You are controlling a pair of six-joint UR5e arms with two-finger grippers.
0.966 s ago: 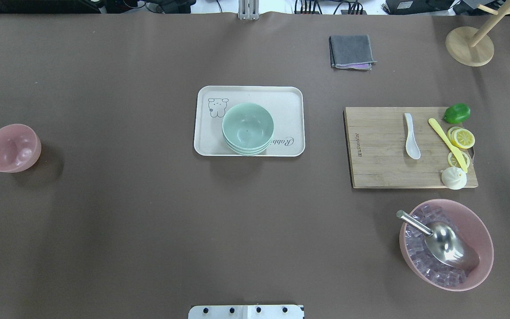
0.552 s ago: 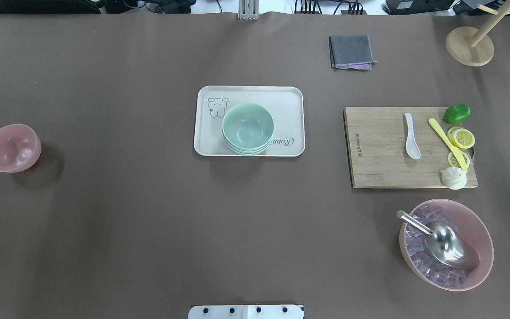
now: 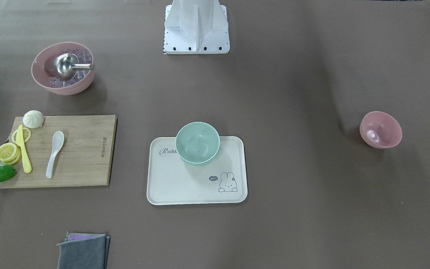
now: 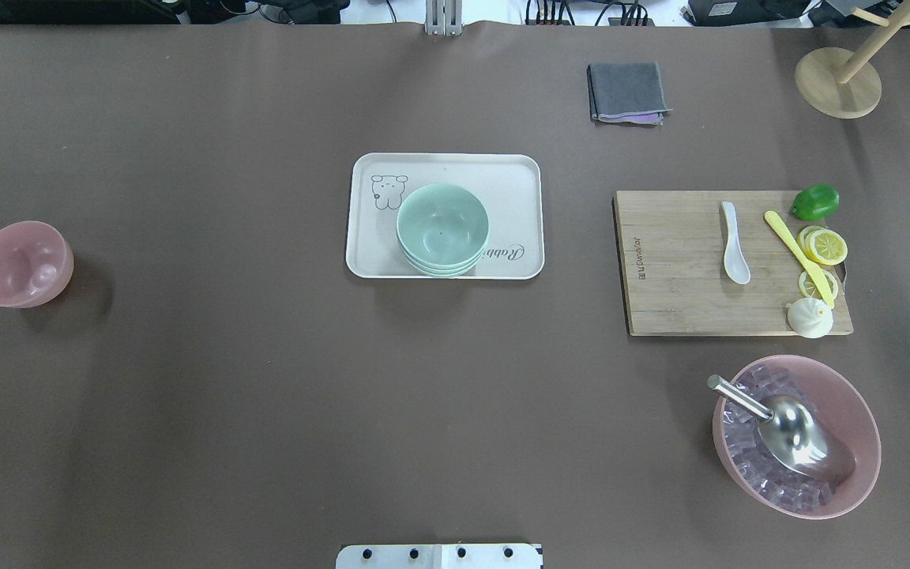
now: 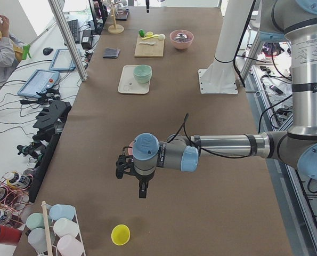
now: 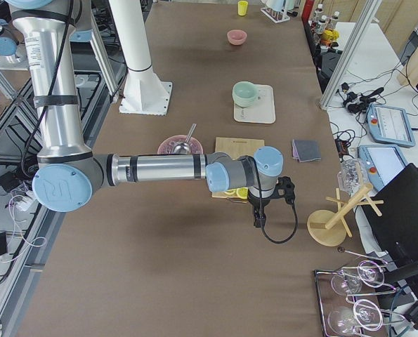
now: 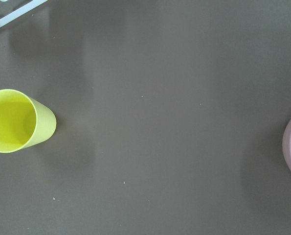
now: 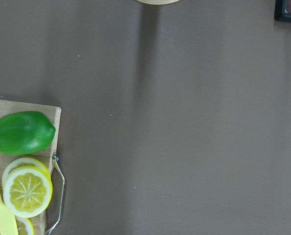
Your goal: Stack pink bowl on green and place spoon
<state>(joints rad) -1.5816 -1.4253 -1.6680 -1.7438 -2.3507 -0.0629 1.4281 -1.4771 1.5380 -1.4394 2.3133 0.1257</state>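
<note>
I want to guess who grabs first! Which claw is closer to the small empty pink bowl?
Left. The left claw hangs beside the small empty pink bowl; the right claw is far away by the wooden cutting board.

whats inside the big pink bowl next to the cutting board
The big pink bowl holds clear ice cubes with a metal scoop lying on them, its handle reaching the rim. The bowl's bottom beneath them is covered.

bowl stack point(image 4: 442, 225) set on tray point(image 4: 439, 170) at table centre | single bowl point(image 4: 20, 263) placed far to robot's left | spoon point(image 4: 734, 243) laid on cutting board point(image 4: 676, 292) right of tray | scoop point(image 4: 787, 427) lodged in ice bowl point(image 4: 858, 411) nearer robot than cutting board | folded cloth point(image 4: 627, 91) placed beyond cutting board
</note>
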